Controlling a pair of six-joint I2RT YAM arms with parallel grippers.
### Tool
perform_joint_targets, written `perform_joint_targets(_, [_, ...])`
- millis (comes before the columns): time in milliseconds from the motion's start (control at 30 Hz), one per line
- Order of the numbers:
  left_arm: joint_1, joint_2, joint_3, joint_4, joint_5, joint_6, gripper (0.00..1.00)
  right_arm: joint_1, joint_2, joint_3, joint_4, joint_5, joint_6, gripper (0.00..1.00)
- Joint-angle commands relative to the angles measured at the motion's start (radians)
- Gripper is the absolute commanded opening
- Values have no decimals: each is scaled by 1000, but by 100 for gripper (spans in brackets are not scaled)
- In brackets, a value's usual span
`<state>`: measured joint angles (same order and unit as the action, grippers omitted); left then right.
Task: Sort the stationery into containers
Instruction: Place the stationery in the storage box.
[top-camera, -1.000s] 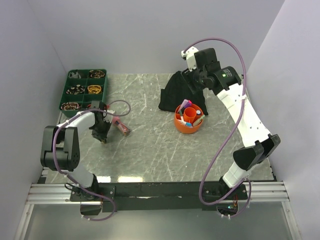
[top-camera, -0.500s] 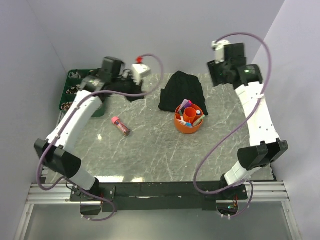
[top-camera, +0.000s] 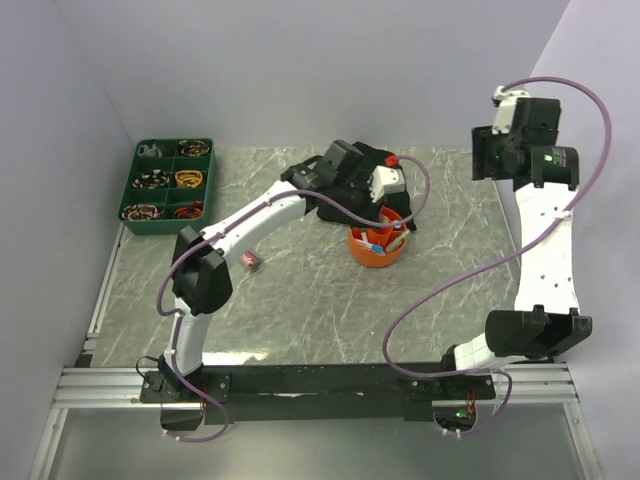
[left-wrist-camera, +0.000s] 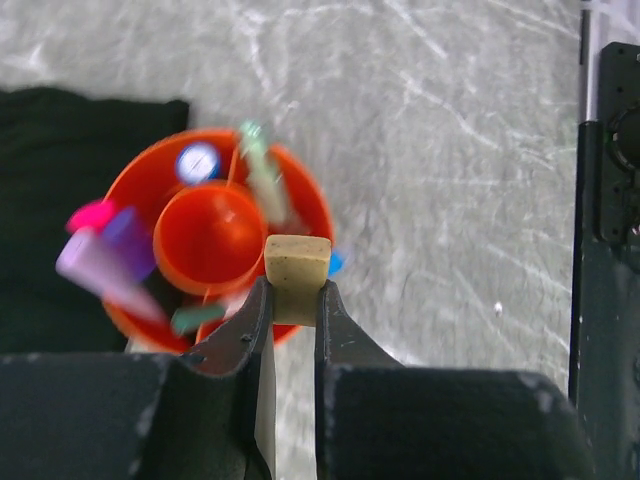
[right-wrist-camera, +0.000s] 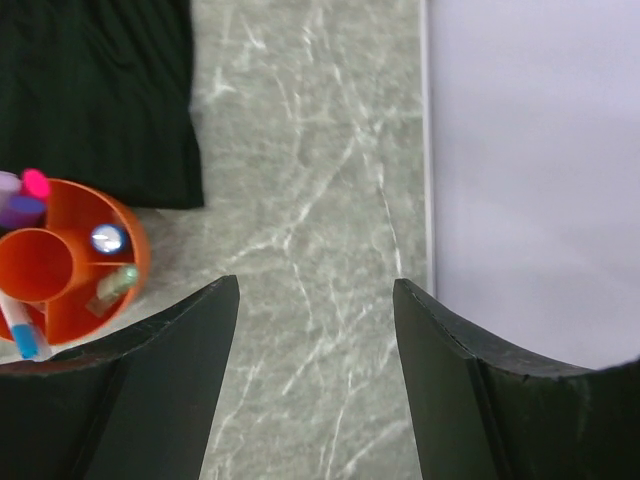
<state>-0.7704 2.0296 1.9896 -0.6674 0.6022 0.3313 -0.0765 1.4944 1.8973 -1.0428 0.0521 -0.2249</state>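
- The left gripper is clenched on a tan eraser, a small matte block with rounded corners. Its lower part is pinched between the two dark fingers, and it hangs over the near rim of the orange tub.
- The tub is round, glossy plastic with a central cup and radial dividers. It sits just right of centre in the overhead view.
- Chunky pink and purple markers lean in its left side, and a blue-capped pen stands near the top (all blurred in the left wrist view).
- The right gripper is released, its curved black fingers spread wide. It is raised at the upper right of the overhead view, well apart from the tub.
- A soft black fabric heap lies right against the tub's far side.
- The dark green tray, rectangular with six compartments, sits at the upper left. Coiled rubber bands lie in it.
- One pink-capped marker lies on the tabletop, left of the tub and beside the left arm.
- The tabletop is smooth, grey and marble-veined. A bare stretch runs from the tub to the straight right edge, where it meets a pale wall.
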Motion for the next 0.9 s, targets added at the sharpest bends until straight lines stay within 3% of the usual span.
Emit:
perform_joint_targets(0, [-38,24,72,95,28,5,1,-71,-52,-36,-6,-49,9,71])
perform_joint_targets(267, [-73,139,109,141,8,-14,5,-80,-250,-344,157,-95,-30,72])
perform_joint_targets(500, [-84,208,155,160,-19,-15,8,-80,-296,-412,193,-93,-53,72])
perform_joint_targets(667, [-84,233,161,161,-53,8,17,-82,-290,-422,208,-103,-59,73])
perform_joint_targets(867, [-84,230,156,157,-64,18,40,-82,-270,-420,213,-116,-44,73])
